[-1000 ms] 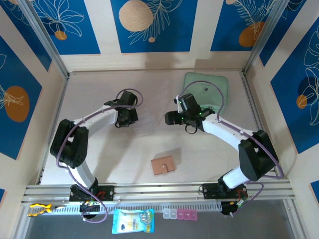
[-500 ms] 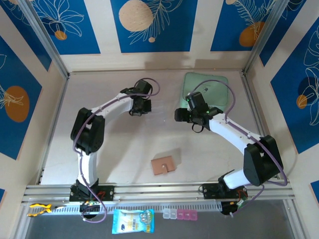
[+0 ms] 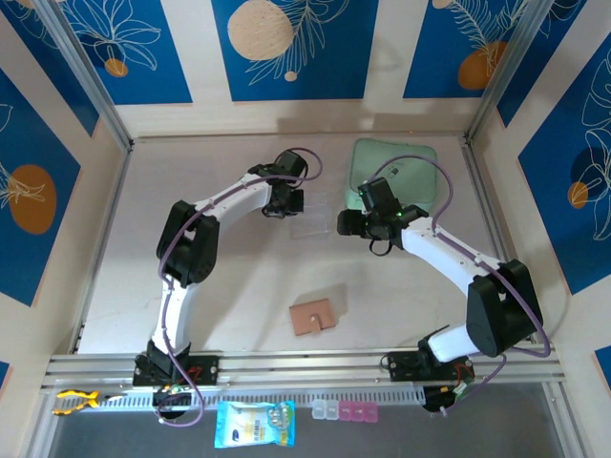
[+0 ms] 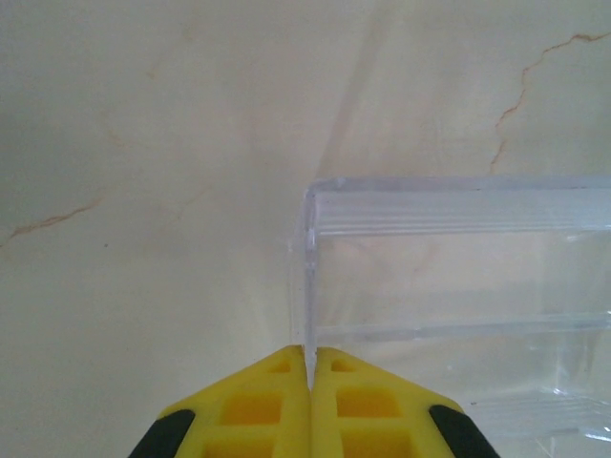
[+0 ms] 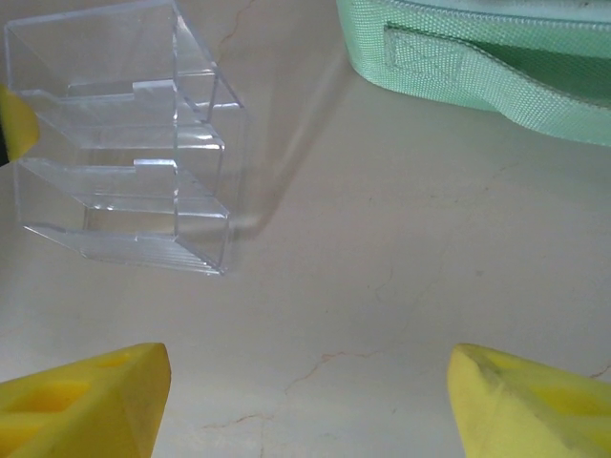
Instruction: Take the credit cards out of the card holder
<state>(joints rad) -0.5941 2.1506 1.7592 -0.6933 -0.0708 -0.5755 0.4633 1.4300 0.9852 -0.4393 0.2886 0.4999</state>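
A: Left arm swung across toward the back right over the last second. Left fingers (image 4: 258, 382) now sit against the clear stepped plastic stand (image 4: 458, 277). Right arm edged right a little. Small flat salmon-tan leather-like card holder (image 3: 313, 317) has not shifted.

B: Grip state?

A: Left fingers clenched, pads meeting. The stand's side wall lines up with their seam; cannot tell whether the wall is nipped between them. Right fingers (image 5: 86, 401) spread wide, grasping nothing, above bare surface (image 5: 382, 315) on the stand's other side.

B: Task's thing?

A: Card holder lies folded shut near the front edge, between the two arm bases, well apart from both pairs of fingers. Whatever credit cards it carries are hidden inside.

B: So the step?

A: Looks like placing the stand, likely as somewhere for the cards to go. Task proper barely begun.
- The stand looks light, hard and probably slippery, so shift it slowly.
- Keep it flat on its base, and release fully before backing off.
- After that, one arm should pin the holder while the other lifts the flap at the snap side.

B: Containers?

A: Three noted.
- Stand: stepped clear tiers, all empty.
- Holder: closed, contents hidden.
- Mint-green fabric pouch (image 5: 477, 57): at back right, near the right fingers. Lies flat with a strap across it; contents cannot be told.
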